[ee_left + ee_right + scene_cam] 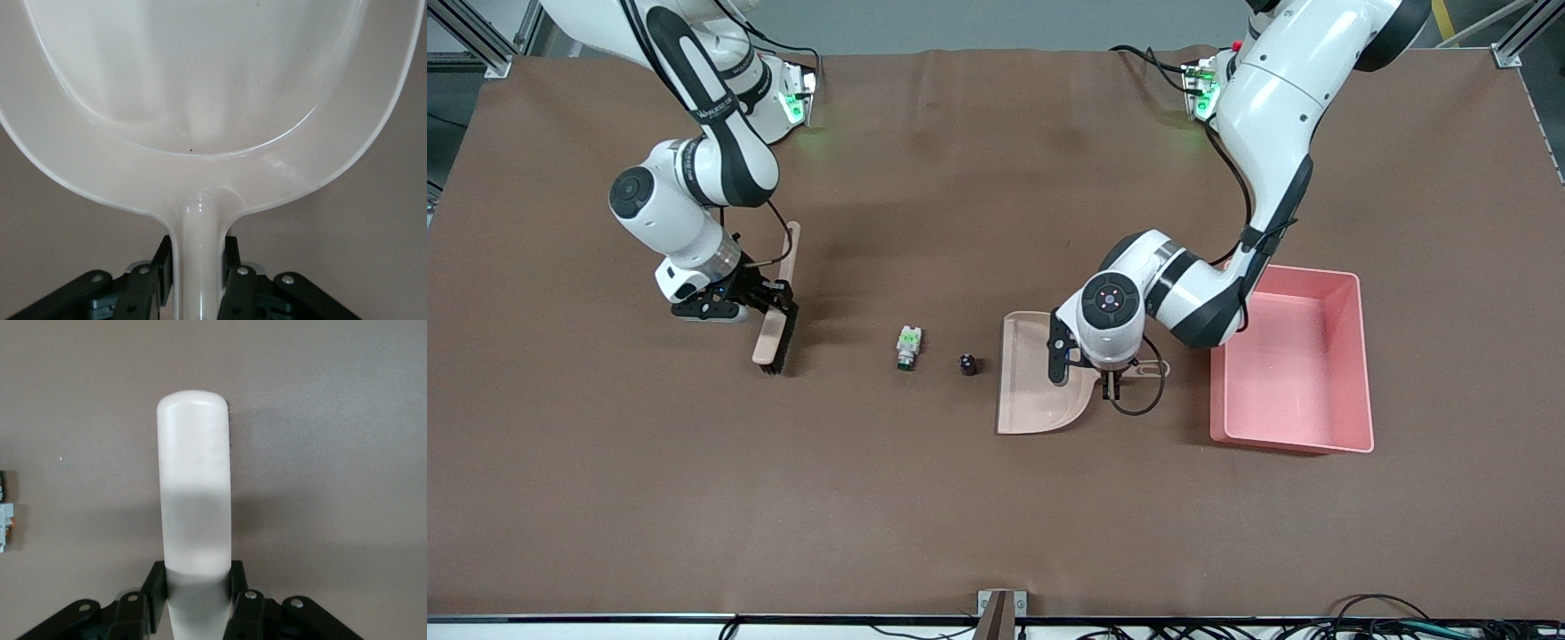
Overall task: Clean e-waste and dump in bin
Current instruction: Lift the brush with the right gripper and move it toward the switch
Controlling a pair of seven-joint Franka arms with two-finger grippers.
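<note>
I have my right hand clamped on the brush and my left hand clamped on the dustpan handle. Both e-waste pieces lie unswept on the counter between my hands; the bin beside my left hand holds nothing.

On the brown table, the right gripper gripped a brush. The white-and-green component and dark cylindrical piece lay between the brush and the beige dustpan. The left gripper clasped the dustpan's handle beside the pink bin.
</note>
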